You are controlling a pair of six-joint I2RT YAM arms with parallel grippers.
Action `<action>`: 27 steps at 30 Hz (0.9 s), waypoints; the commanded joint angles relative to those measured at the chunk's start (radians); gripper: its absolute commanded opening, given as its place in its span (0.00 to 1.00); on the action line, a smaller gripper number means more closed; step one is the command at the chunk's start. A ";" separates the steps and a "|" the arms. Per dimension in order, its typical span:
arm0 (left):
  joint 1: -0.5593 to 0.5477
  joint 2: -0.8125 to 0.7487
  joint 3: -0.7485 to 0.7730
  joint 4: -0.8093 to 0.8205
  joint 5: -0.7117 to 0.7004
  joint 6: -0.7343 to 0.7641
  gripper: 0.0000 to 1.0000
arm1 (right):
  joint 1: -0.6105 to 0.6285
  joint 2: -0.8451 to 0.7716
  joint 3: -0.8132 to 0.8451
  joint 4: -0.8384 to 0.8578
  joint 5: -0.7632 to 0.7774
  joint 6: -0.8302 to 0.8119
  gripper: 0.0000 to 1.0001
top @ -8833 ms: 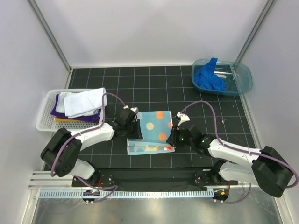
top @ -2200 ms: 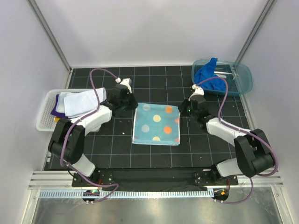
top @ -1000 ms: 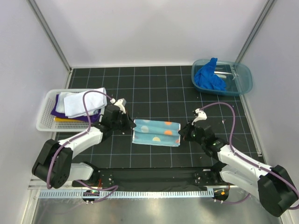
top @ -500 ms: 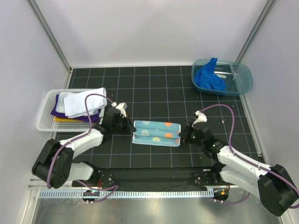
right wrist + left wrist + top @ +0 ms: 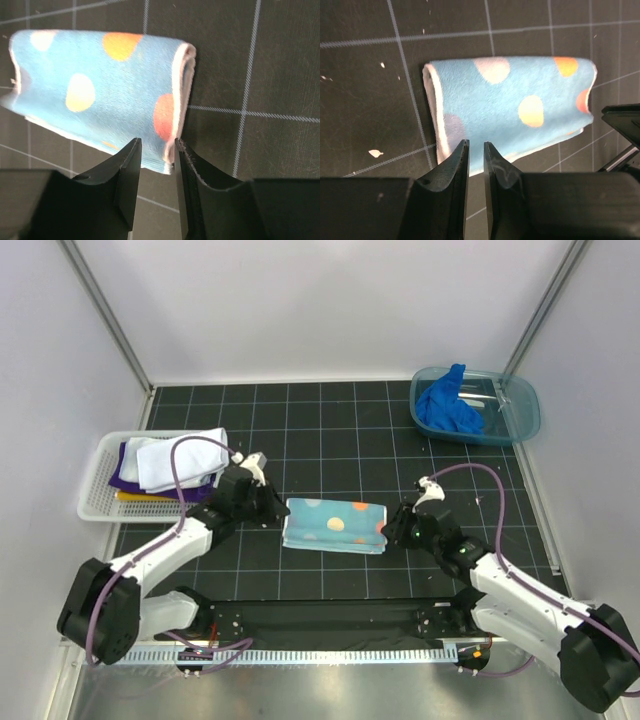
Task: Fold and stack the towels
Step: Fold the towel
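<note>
Two sets of jaws flank your folded spotted towel (image 5: 333,524) on the worktop (image 5: 330,440): left jaws slightly apart at its left end, right jaws apart at its right.

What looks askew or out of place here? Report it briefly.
The folded light-blue spotted towel is uneven: lower layers poke out along its near edge. The crumpled bright blue towel pokes above the far rim of the translucent teal plastic tub. The white towel lies loosely in the white mesh basket.
</note>
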 commanded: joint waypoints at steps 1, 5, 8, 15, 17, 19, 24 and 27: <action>-0.003 -0.069 0.072 -0.079 -0.050 0.009 0.21 | 0.006 -0.047 0.090 -0.063 0.012 -0.019 0.40; -0.020 -0.069 0.116 -0.101 -0.055 0.003 0.21 | 0.007 -0.006 0.156 -0.098 0.030 -0.007 0.40; -0.053 0.002 0.153 -0.098 -0.056 0.003 0.21 | 0.035 0.060 0.176 -0.075 0.041 0.008 0.37; -0.181 0.177 0.155 -0.066 -0.125 -0.034 0.10 | 0.134 0.177 0.141 0.000 0.110 0.076 0.30; -0.207 0.191 0.107 -0.034 -0.136 -0.058 0.08 | 0.157 0.173 0.107 0.034 0.106 0.105 0.29; -0.217 0.206 0.078 -0.003 -0.139 -0.081 0.06 | 0.163 0.151 0.045 0.061 0.084 0.132 0.29; -0.224 0.218 0.014 0.013 -0.148 -0.094 0.03 | 0.164 0.118 -0.051 0.091 0.070 0.166 0.29; -0.224 0.217 0.001 0.019 -0.142 -0.095 0.03 | 0.163 0.114 -0.043 0.074 0.073 0.165 0.29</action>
